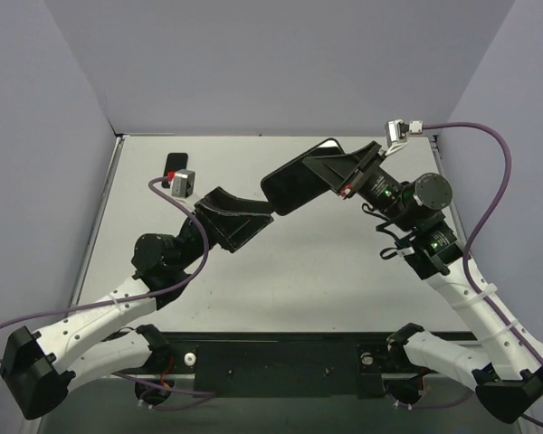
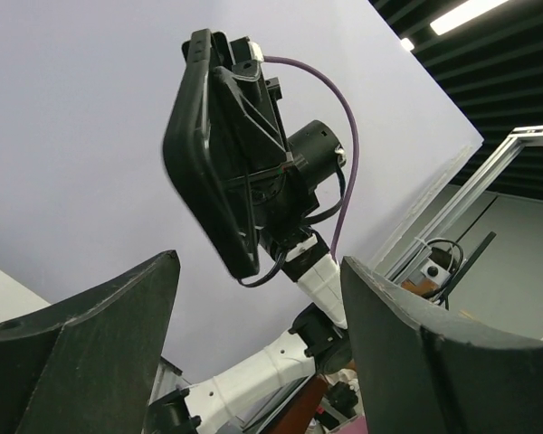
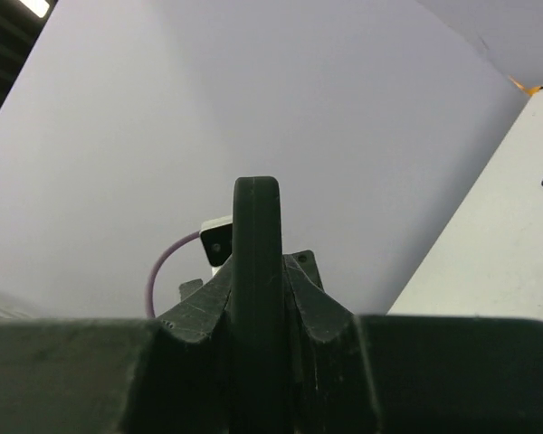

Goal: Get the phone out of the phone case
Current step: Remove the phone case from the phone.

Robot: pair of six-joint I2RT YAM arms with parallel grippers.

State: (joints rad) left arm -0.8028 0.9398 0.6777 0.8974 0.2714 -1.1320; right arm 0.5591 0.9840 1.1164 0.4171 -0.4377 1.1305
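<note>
There is one flat black phone (image 1: 294, 185), held up in the air near the upper middle of the top view. I cannot tell the case from the phone. The right gripper (image 1: 335, 170) is squeezed tight on the phone's right end. The left gripper (image 1: 258, 217) has its two fingers spread apart, just beside the phone's left end. One small black thing (image 1: 174, 164) lies at the upper left of the pale grey table (image 1: 326, 262).

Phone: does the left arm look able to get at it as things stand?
Probably yes: the right gripper holds the phone up by one end, and the open left gripper faces its free end with nothing between.
</note>
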